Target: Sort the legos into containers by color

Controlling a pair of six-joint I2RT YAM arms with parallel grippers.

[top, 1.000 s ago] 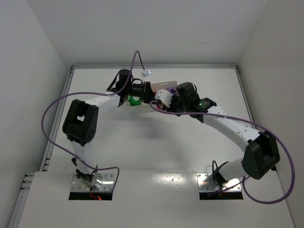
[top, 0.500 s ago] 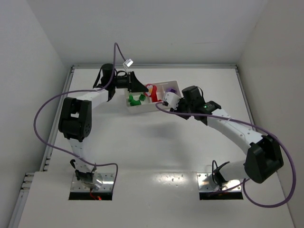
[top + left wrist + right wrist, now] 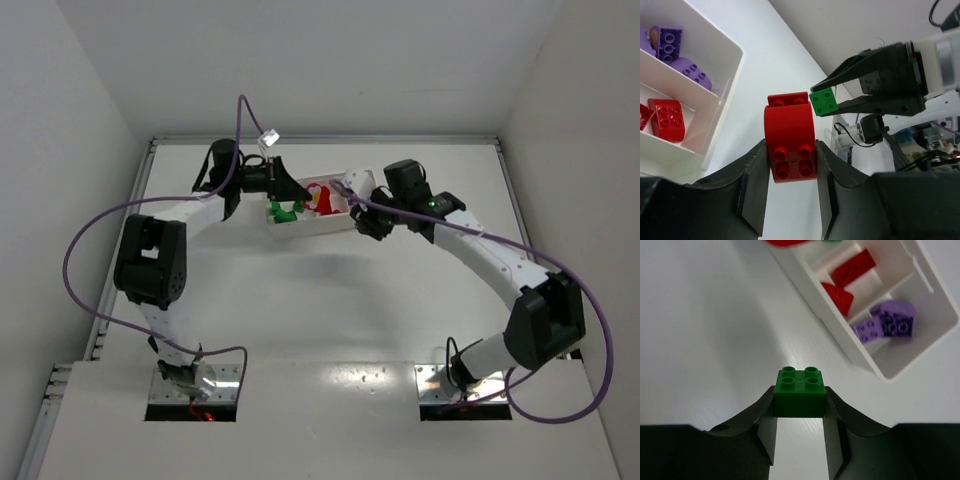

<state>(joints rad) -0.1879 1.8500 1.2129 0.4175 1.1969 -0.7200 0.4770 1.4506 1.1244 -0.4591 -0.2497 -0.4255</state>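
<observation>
The left gripper (image 3: 790, 172) is closed on a red arched brick (image 3: 789, 135), which is held above the tray (image 3: 722, 107). The right gripper (image 3: 800, 410) is clamped on a green brick (image 3: 800, 385), outside the tray, nearest its purple compartment (image 3: 890, 340). If the green brick is released here, it would be dropped onto the table. If travel is misjudged, a wrong compartment could be entered.

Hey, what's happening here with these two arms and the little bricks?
Two robot arms are sorting toy bricks by colour into a long white plastic three-compartment tray. The left gripper holds a red arched plastic brick, and the right gripper holds a small green square brick, both near the tray. Purple bricks and red bricks already lie in separate compartments.
</observation>
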